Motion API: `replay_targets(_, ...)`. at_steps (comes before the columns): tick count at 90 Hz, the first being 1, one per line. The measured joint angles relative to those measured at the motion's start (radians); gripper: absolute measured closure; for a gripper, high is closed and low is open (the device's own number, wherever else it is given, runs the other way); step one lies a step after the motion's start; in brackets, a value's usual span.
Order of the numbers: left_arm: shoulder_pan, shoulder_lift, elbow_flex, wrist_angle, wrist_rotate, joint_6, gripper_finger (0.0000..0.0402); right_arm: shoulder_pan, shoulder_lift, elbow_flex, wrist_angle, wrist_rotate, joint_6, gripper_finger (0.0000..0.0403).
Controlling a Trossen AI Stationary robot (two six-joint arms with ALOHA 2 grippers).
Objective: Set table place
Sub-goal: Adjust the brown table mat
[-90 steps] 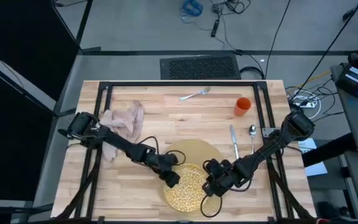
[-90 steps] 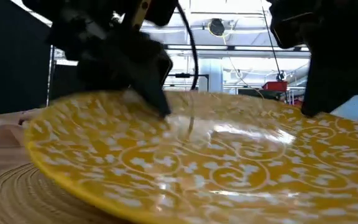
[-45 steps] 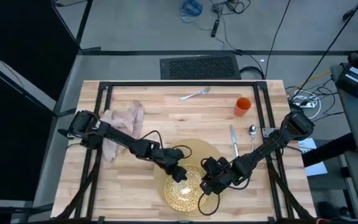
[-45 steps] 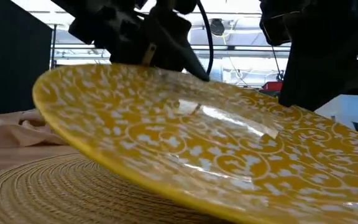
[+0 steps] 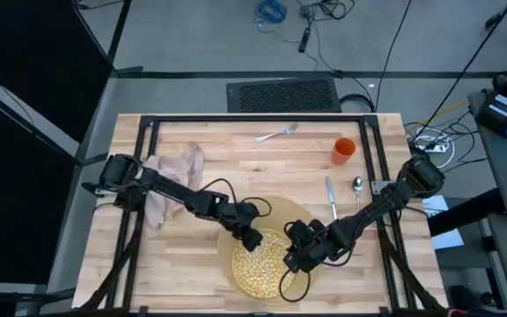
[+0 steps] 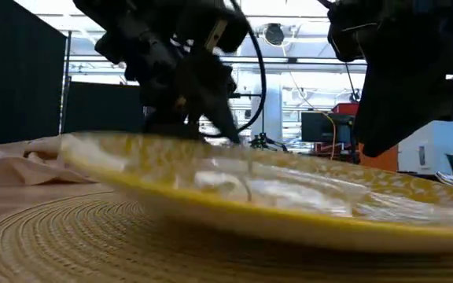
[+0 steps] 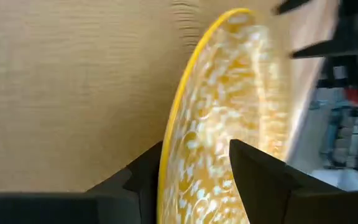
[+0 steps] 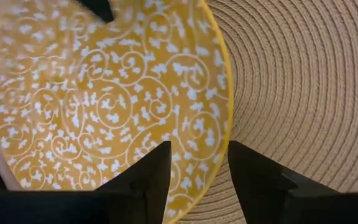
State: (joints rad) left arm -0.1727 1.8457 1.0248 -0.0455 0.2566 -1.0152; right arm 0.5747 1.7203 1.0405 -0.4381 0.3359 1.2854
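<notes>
Nearest the front edge of the table (image 5: 130,273): yellow patterned plate (image 5: 260,262), over the front part of the round woven placemat (image 5: 296,214), within its edge. Low view shows the plate (image 6: 289,196) nearly level, just above the placemat (image 6: 69,244); contact between them cannot be told. Left gripper (image 5: 252,239) is at the plate's far left rim; its wrist view shows the two fingers (image 7: 253,180) parted with the rim of the plate (image 7: 229,112) running between them, one finger on each face, a small gap visible. Right gripper (image 5: 295,261) is at the plate's right rim; its wrist view shows fingers (image 8: 157,168) spread, straddling the edge of the plate (image 8: 104,93) over the placemat (image 8: 303,93), not clearly pressing it. Both arms reach in from the table's sides toward the centre front. Farther back, right of the placemat: knife (image 5: 330,199) and spoon (image 5: 357,191) side by side, apart from each other. Left side: crumpled beige napkin (image 5: 176,171), partly under the left arm. Toward the far edge: orange cup (image 5: 343,151) upright, and fork (image 5: 276,134) lying at an angle, well apart from the other cutlery.
</notes>
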Motion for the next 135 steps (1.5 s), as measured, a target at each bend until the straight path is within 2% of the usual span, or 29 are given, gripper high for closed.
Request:
replay_targets(16,0.034,-0.021,-0.002,-0.122,-0.004,0.072,0.0244,0.000,0.000,-0.001,-0.001,0.003,-0.005,0.0259)
replay_targets(33,0.074,-0.111,-0.002,-0.201,-0.035,0.125,0.0244,-0.009,0.000,-0.001,-0.008,0.005,-0.021,0.0259)
replay_targets(51,0.095,-0.238,-0.002,-0.424,-0.120,0.184,0.0244,-0.013,-0.003,-0.001,-0.026,0.010,-0.042,0.0259)
replay_targets(62,0.077,-0.272,-0.002,-0.509,-0.162,0.201,0.0244,-0.024,-0.035,-0.002,-0.075,0.054,-0.059,0.0259)
replay_targets(90,0.070,-0.199,-0.003,-0.481,-0.179,0.272,0.0244,-0.030,-0.163,-0.002,-0.082,0.163,-0.130,0.0259)
replay_targets(135,0.087,-0.089,-0.003,-0.447,-0.161,0.316,0.0250,-0.059,-0.193,-0.002,-0.076,0.163,-0.185,0.0259)
